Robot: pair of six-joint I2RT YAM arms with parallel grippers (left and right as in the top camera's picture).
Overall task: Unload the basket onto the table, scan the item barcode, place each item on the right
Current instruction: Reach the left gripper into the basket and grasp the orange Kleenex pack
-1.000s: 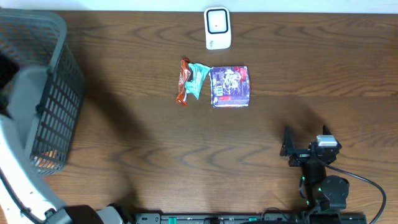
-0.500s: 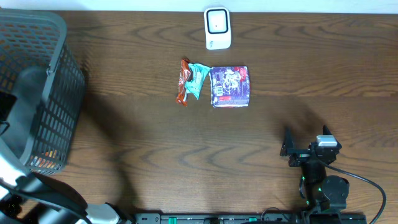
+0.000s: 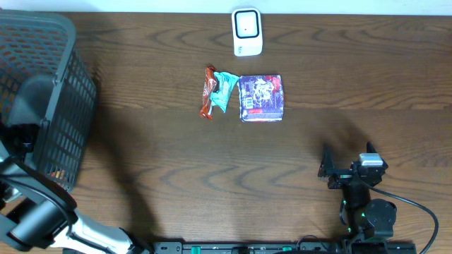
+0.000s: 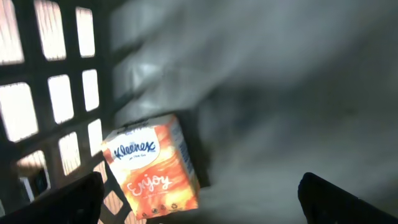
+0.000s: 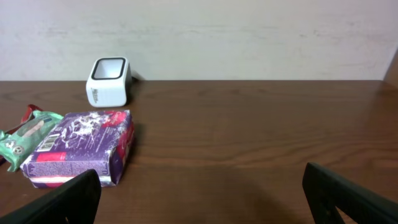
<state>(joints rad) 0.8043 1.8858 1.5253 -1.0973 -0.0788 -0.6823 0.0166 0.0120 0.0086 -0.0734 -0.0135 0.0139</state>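
Note:
An orange Kleenex tissue box (image 4: 155,168) lies on the floor of the dark mesh basket (image 3: 67,106). My left gripper (image 4: 202,211) hangs open above it, and the box sits nearer the left fingertip (image 4: 62,199). The view is blurred. On the table lie a purple packet (image 3: 261,98), a teal packet (image 3: 224,89) and a red-brown bar (image 3: 207,92). The white scanner (image 3: 247,32) stands behind them at the far edge. My right gripper (image 3: 339,169) rests open and empty near the front right, facing the purple packet (image 5: 81,146) and the scanner (image 5: 109,81).
The basket's grid wall (image 4: 56,81) rises close beside the left gripper. A pale wall (image 5: 249,37) runs behind the table's far edge. The left arm (image 3: 35,219) reaches up from the near-left corner over the basket.
The left arm has swung over the basket, and its pale link has dropped toward the near-left corner. The right arm and the items on the table have stayed put.

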